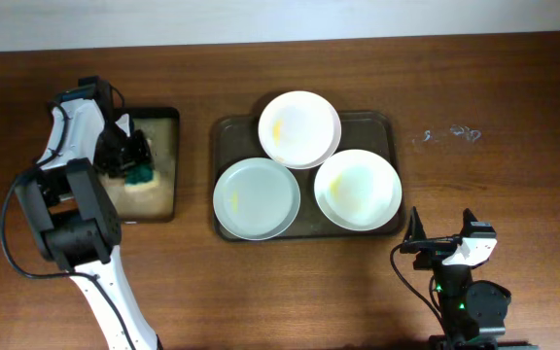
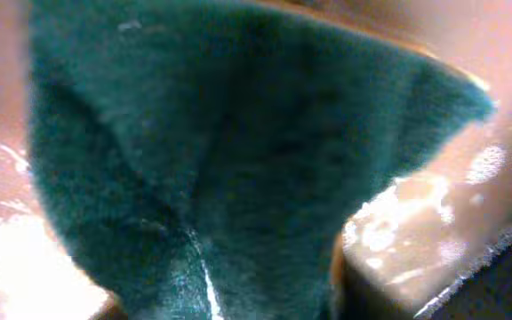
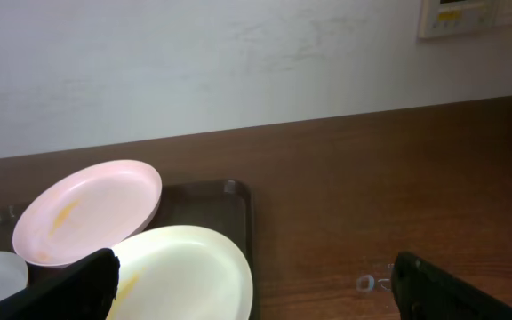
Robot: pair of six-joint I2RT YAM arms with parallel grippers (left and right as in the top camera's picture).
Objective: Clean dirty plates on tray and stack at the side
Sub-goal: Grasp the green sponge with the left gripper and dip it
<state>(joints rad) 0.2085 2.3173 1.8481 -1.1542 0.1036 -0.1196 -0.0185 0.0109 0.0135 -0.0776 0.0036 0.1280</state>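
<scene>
The three plates (image 1: 299, 128) lie on the tray (image 1: 233, 141) at the frame's centre, well apart from both claws. At middle left the left gripper (image 1: 132, 156) is down on a green sponge (image 1: 142, 176) in the small black tray (image 1: 163, 122), and I cannot tell whether it grips. The right gripper (image 1: 443, 233), at lower right, stands wide and holds nothing.

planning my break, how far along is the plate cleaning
Nothing done yet: all three plates sit smeared on the tray, none stacked aside. In hand: left gripper at the green sponge in the small tray; right gripper open. Left: wiping and stacking all.
</scene>
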